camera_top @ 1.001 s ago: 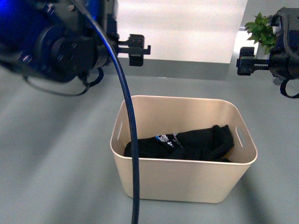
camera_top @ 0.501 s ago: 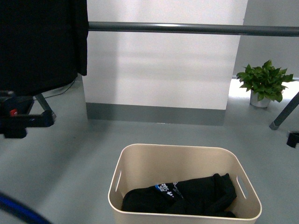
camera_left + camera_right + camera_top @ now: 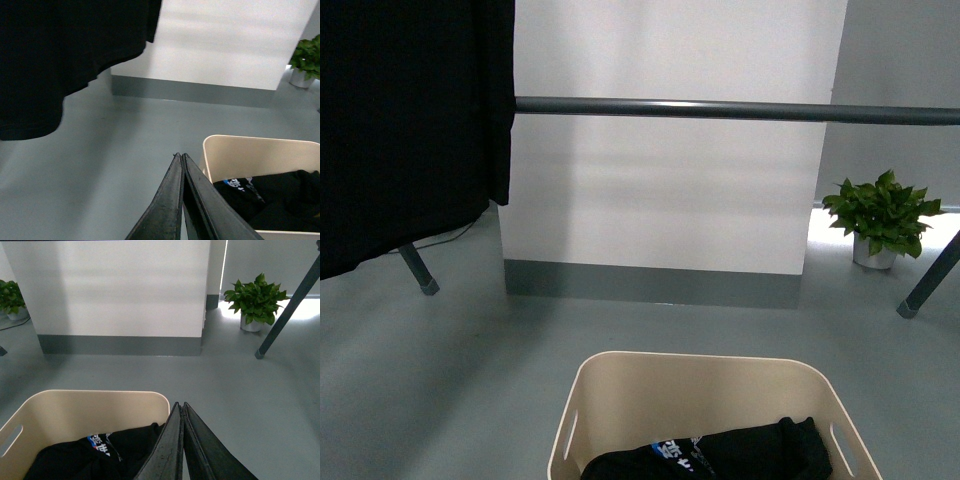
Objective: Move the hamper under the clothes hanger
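The cream-beige hamper (image 3: 700,385) stands on the grey floor at the bottom of the front view, cut off by the frame, with black clothing (image 3: 740,455) inside. The clothes hanger's dark grey bar (image 3: 740,110) runs across above and beyond it, with a large black garment (image 3: 400,130) hanging at the left. Neither gripper shows in the front view. My left gripper (image 3: 180,156) is shut and empty just outside the hamper's (image 3: 260,155) left corner. My right gripper (image 3: 180,405) is shut and empty at the hamper's (image 3: 90,410) right corner.
A white wall panel with a grey skirting (image 3: 650,283) stands behind the rack. A potted plant (image 3: 878,215) sits at the back right beside a rack leg (image 3: 928,280); another leg (image 3: 418,270) is at the left. Grey floor surrounds the hamper.
The front view has tilted upward: the hamper slid to the bottom of the frame, the rack bar and black garment came into view, and both arms left the picture.
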Controlling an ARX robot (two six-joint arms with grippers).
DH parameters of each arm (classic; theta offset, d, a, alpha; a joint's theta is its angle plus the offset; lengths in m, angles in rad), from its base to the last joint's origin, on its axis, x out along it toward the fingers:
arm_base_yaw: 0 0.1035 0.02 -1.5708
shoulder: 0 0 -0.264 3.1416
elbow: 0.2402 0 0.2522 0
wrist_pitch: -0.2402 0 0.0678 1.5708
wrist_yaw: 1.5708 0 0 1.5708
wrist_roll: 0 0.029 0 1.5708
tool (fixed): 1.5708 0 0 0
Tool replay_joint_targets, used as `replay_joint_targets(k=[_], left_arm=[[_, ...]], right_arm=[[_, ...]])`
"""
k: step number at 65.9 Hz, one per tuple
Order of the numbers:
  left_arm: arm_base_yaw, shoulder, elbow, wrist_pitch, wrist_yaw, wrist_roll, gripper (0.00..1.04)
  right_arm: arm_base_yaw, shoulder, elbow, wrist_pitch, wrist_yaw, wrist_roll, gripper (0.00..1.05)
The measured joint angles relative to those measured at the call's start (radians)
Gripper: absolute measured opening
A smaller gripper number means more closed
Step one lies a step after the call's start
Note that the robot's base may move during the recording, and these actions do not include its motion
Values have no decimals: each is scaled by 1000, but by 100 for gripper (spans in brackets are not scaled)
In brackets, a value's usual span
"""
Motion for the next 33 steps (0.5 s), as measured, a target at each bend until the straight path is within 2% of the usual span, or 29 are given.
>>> replay_joint_targets(k=[33], left_arm=[[10, -389, -107, -281, 3, 0, 4]], right_arm=[[0, -385, -117, -268, 0, 0, 2]])
